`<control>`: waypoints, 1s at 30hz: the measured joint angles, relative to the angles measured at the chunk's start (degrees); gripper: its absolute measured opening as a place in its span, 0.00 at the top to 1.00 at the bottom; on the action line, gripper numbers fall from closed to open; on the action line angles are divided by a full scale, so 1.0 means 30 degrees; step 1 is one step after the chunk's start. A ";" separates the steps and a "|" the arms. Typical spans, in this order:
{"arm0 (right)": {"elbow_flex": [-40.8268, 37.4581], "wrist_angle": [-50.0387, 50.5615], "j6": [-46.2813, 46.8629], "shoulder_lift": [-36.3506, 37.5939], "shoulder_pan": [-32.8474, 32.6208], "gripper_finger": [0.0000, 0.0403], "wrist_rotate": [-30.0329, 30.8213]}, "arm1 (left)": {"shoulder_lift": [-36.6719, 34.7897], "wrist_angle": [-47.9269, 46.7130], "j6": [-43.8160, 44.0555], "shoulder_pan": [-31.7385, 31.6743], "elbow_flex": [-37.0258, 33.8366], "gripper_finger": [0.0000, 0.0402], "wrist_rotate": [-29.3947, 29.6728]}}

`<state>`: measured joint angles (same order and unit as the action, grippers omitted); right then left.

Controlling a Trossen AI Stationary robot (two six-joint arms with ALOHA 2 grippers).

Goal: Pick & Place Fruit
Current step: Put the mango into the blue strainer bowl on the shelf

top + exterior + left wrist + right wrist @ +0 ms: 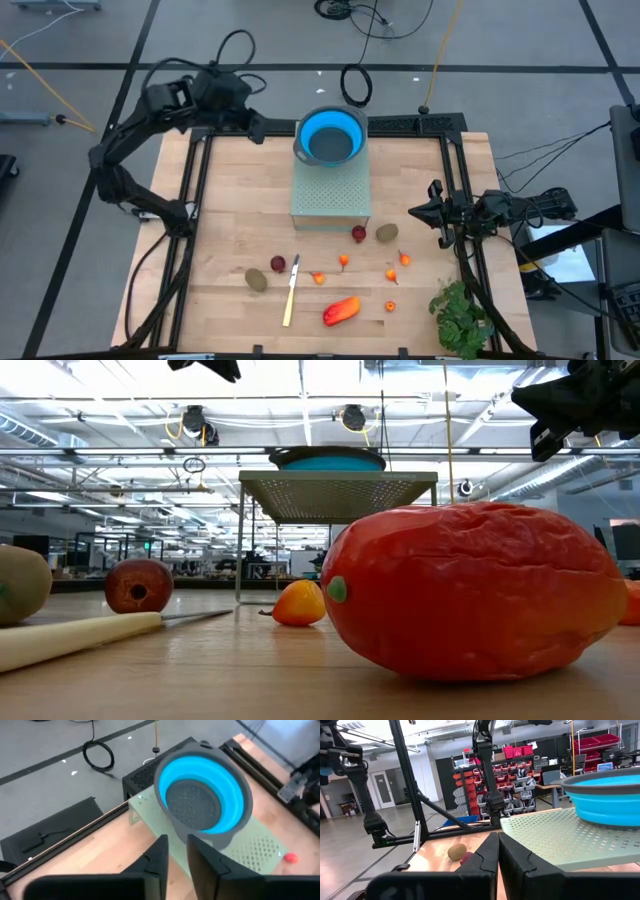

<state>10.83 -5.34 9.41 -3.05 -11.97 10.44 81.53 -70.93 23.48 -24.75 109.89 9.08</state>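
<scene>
The fruit lies loose on the wooden table: a red-orange oblong, two kiwi-like ovals, two dark red balls and several tiny orange bits, one of them. A blue colander stands on a pale perforated stand at the far middle. My left gripper hangs above the table's far left, just left of the colander, with a narrow gap between its fingers and nothing in it. My right gripper waits shut at the right edge.
A pale-handled knife lies beside the oblong fruit, and a leafy green bunch sits at the near right corner. Black frame rails run along the table's left, right and far sides. Cables lie on the floor beyond.
</scene>
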 joint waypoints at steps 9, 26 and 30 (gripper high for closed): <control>0.0000 0.0000 0.0000 0.0000 0.0000 0.99 -0.0007 | 0.0025 -0.0592 -0.0244 0.0873 0.0000 0.97 0.0001; 0.0000 0.0000 0.0000 -0.0005 0.0000 0.99 -0.0015 | 0.0025 -0.1533 -0.0372 0.1533 0.0000 0.99 -0.0004; -0.0005 0.0000 0.0000 -0.0005 0.0007 0.99 -0.0015 | 0.0011 -0.1787 -0.0169 0.2245 -0.0286 0.99 0.0181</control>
<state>10.81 -5.34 9.41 -3.07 -11.94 10.39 81.56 -76.29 22.97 -18.02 109.03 9.62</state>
